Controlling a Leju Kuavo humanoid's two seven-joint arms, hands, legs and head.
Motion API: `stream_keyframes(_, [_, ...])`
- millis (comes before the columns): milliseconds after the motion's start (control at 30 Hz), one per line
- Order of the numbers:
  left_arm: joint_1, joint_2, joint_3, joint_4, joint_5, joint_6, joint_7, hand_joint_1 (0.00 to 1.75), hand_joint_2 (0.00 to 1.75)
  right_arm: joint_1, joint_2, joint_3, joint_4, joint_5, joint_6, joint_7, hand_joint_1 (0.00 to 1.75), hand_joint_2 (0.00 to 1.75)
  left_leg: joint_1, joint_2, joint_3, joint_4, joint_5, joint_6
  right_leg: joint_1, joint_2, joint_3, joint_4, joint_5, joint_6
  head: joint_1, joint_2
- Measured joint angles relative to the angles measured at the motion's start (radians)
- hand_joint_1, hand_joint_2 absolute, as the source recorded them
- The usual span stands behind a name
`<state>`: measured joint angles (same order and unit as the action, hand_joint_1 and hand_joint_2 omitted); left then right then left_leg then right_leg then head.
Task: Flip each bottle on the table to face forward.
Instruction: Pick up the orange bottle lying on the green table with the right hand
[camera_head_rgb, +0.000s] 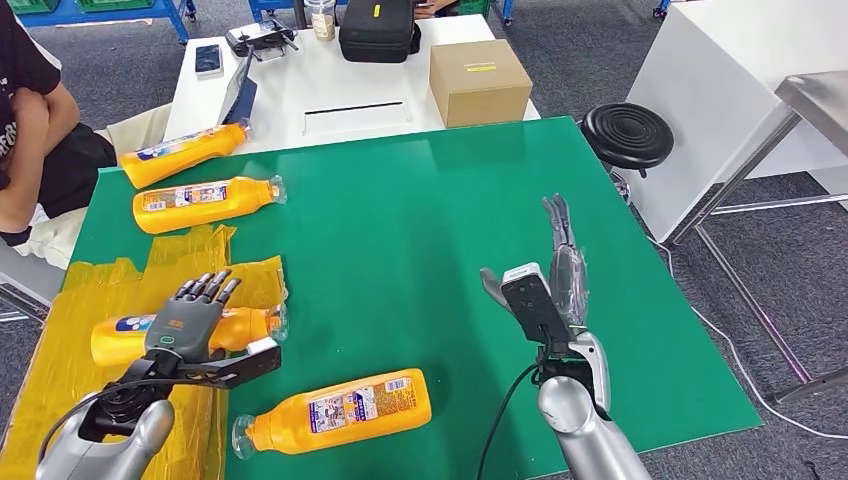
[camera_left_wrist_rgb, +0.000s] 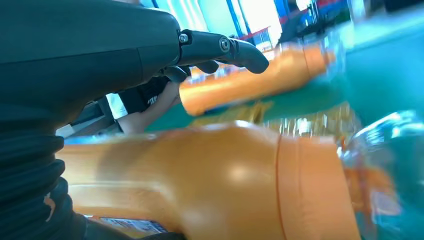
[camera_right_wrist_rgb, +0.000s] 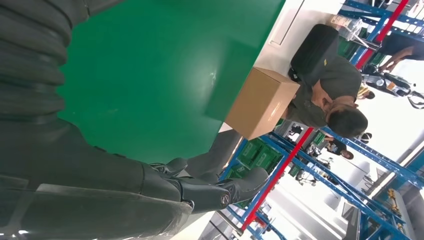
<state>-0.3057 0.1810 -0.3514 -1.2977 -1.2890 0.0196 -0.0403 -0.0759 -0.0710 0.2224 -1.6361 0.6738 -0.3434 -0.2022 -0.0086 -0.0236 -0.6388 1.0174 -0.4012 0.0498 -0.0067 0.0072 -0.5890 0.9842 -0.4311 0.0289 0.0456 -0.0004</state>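
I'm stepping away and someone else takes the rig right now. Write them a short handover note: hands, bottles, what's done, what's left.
Left hand: moving over the orange bottle on the yellow sheet; whether its fingers grip is unclear.
Right hand: open, fingers straight, above bare green mat, holding nothing.
Bottles: all four lie flat. Nearest bottle shows its label. Two far-left bottles, and, show labels too.
Done: cannot confirm any flips.
Left: finish the bottle under the left hand, then check the rest.

Bottles (camera_head_rgb: 340, 410) showing glossy orange plastic, paper-look labels, clear caps. Green mat (camera_head_rgb: 400, 240) looking matt, smooth. Yellow film (camera_head_rgb: 120, 280) lying crinkled, shiny. Box (camera_head_rgb: 478, 80) showing plain cardboard. Hands (camera_head_rgb: 190, 312) showing dark matt plastic.
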Motion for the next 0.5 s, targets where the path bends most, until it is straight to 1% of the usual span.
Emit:
stream_keyframes(100, [0.001,0.000,0.016,-0.054,0.022,0.001,-0.010,0.00,1.75,0.005,0.000,0.000,0.000,0.002,0.007,0.000,0.00,1.75,0.000,0.000,0.000,0.000,0.000,0.000,0.000,0.000,0.000,0.000,0.000,0.000,0.000,0.000])
stream_keyframes(200, [-0.012,0.005,0.032,-0.120,0.022,-0.063,-0.013,0.00,1.75,0.007,0.004,0.000,0.000,0.006,0.016,0.000,0.00,1.75,0.000,0.000,0.000,0.000,0.000,0.000,0.000,0.000,0.000,0.000,0.000,0.000,0.000,0.000])
stream_keyframes(300, [-0.068,0.022,0.038,-0.189,0.021,-0.153,-0.011,0.00,1.75,0.008,0.009,0.000,0.000,0.009,0.025,0.002,0.00,1.75,0.000,-0.002,0.000,0.000,0.001,0.000,0.000,-0.001,0.000,0.000,0.000,0.000,0.000,0.000])
stream_keyframes(367, [-0.113,0.031,0.042,-0.228,0.021,-0.190,-0.009,0.00,1.75,0.009,0.013,0.000,0.000,0.011,0.033,0.003,0.00,1.75,0.000,-0.002,0.000,0.000,0.001,-0.001,0.000,-0.001,0.000,0.000,0.000,0.000,0.000,0.000])
stream_keyframes(433, [-0.153,0.036,0.047,-0.265,0.030,-0.200,-0.010,0.00,1.75,0.012,0.017,0.000,0.000,0.017,0.043,0.006,0.00,1.75,0.000,-0.002,0.000,0.000,0.001,-0.001,0.000,-0.001,0.000,0.000,0.000,0.000,0.000,0.000])
stream_keyframes(500, [-0.180,0.037,0.055,-0.302,0.074,-0.183,-0.029,0.00,1.75,0.017,0.022,0.000,0.000,0.037,0.061,0.009,0.00,1.75,0.000,-0.002,0.000,0.000,0.001,-0.001,0.000,-0.001,0.000,0.000,0.000,0.000,0.000,0.000])
